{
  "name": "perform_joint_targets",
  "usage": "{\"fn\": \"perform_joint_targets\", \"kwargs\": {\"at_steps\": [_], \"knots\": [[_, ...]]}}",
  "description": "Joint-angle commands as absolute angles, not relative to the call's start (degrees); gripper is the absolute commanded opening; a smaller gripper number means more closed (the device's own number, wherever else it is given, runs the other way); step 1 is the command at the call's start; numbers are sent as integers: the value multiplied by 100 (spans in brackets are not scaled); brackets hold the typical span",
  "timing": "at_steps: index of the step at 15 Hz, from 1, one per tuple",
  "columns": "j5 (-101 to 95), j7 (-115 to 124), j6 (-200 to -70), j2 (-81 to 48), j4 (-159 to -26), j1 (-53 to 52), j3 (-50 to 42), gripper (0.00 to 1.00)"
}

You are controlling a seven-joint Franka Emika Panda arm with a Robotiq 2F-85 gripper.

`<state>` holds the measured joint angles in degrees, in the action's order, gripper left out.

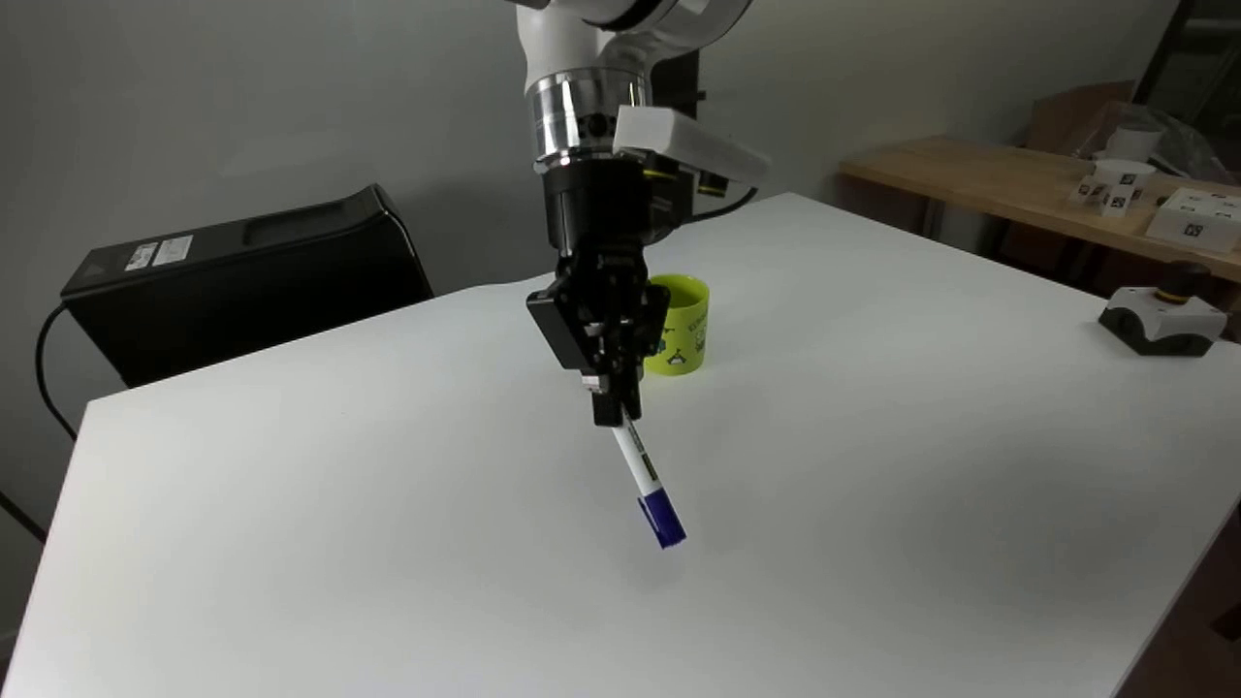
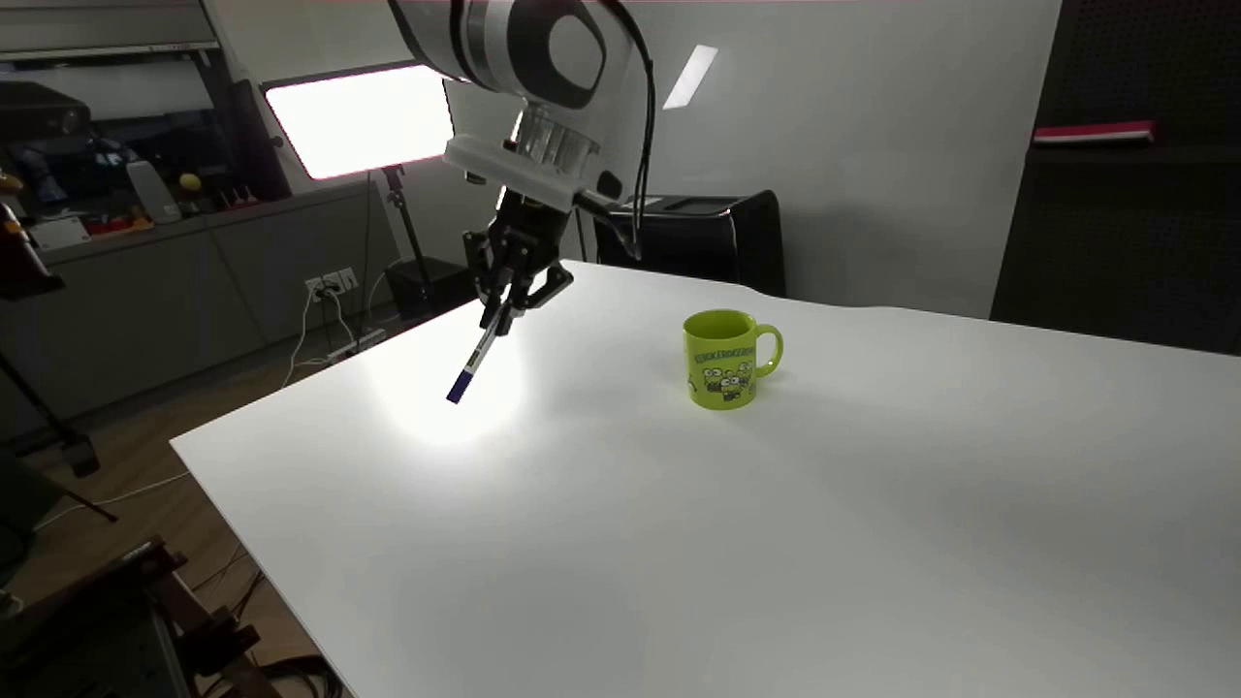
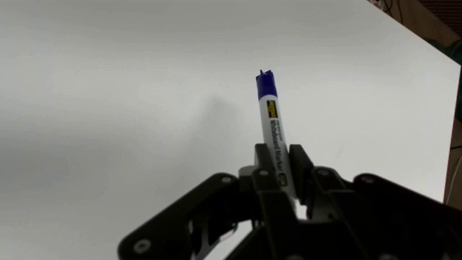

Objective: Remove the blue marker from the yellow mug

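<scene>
White-barrelled blue marker (image 3: 273, 131) aloft, aslant, cap (image 3: 267, 85) lowest; yellow mug (image 2: 720, 364) upright, well apart

A broad, smooth, glossy white table (image 1: 339, 543) carried a small yellow-green cylindrical mug (image 2: 720, 373) with dark printed figures. It stood upright near the table's far edge in both exterior views, its handle (image 2: 779, 349) pointing away from the left corner. Close to the right edge in an exterior view sat a low white-and-dark box (image 1: 1163, 320) with a round black knob (image 1: 1183, 279). In an exterior view bright glare (image 2: 431, 417) lay near the left edge; in the wrist view a soft grey shadow (image 3: 216, 119) lay well in from the right-hand corner.
</scene>
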<state>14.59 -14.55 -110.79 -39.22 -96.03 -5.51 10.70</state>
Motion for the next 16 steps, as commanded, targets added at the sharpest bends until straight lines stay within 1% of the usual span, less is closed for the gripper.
{"fn": "perform_joint_targets", "kwargs": {"at_steps": [1,9,10,11,12,15,16], "knots": [[1508,-1410,-11111,-4136,-9653,-529,1118,4],[1414,-1364,-11161,-4582,-9651,-536,1081,4],[1370,-1348,-11178,-4592,-9656,-547,1060,43],[1342,-1358,-11184,-4601,-9649,-543,1051,43],[1319,-1347,-11182,-4610,-9619,-542,1038,47],[1225,-1302,-11226,-4564,-9510,-538,985,70],[1196,-1293,-11268,-4538,-9487,-542,968,76]]}}
